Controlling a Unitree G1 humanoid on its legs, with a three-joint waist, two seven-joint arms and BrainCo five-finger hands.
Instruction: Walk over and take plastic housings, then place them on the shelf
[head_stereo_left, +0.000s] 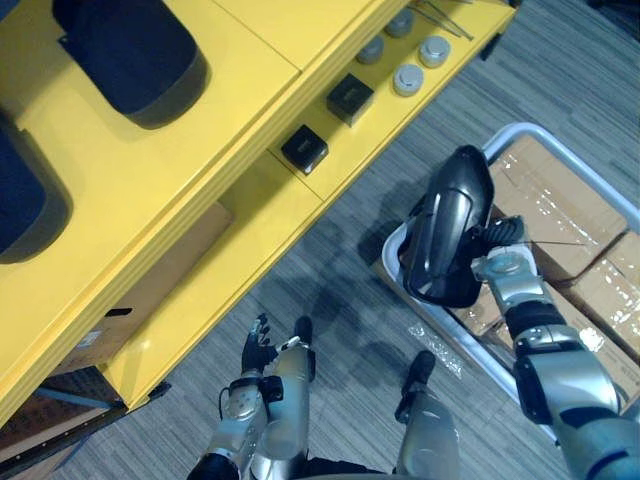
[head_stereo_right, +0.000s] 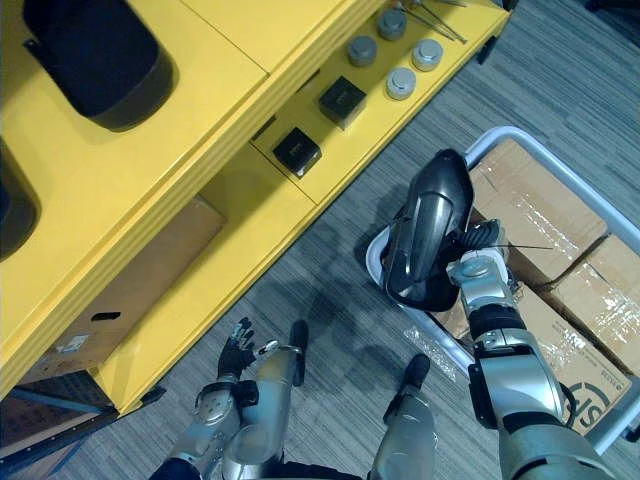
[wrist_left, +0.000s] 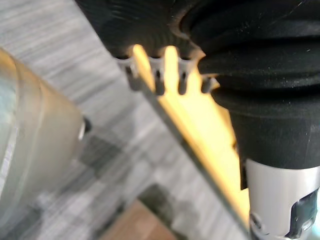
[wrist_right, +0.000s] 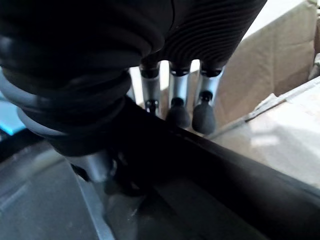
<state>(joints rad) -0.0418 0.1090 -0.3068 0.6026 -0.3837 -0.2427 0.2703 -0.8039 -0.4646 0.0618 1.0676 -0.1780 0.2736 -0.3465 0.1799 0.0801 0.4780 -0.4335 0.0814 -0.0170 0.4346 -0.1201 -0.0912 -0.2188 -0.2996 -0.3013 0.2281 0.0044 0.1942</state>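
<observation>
**Task item.** One dark plastic housing (head_stereo_left: 448, 230) is off the shelf (head_stereo_left: 240, 200), held out over the floor on the robot's right, above the near rim of a cart (head_stereo_left: 512, 129) loaded with cardboard boxes (head_stereo_left: 560, 215). Its long axis runs roughly along the shelf's front edge, not quite parallel, with the hollow side turned up.

**Right hand.** The right hand (wrist_right: 176, 102) grasps the housing at the side away from the shelf. The fingers are hooked over its rim. The forearm reaches forward, wrist raised.

**Left hand.** The left hand (head_stereo_left: 257, 350) hangs low, close to the shelf's lower front edge, fingers loose and carrying nothing.

**Governing relation.** The shelf lies to the left of the held housing, across a strip of bare floor. The carrying hand is therefore the farther of the two from the shelf.

**Judgement.** Pick-up appears complete; placement is outstanding. Two stored housings (head_stereo_left: 135, 55) already occupy the shelf's top board, so the free yellow area beside them looks the likely target.
</observation>
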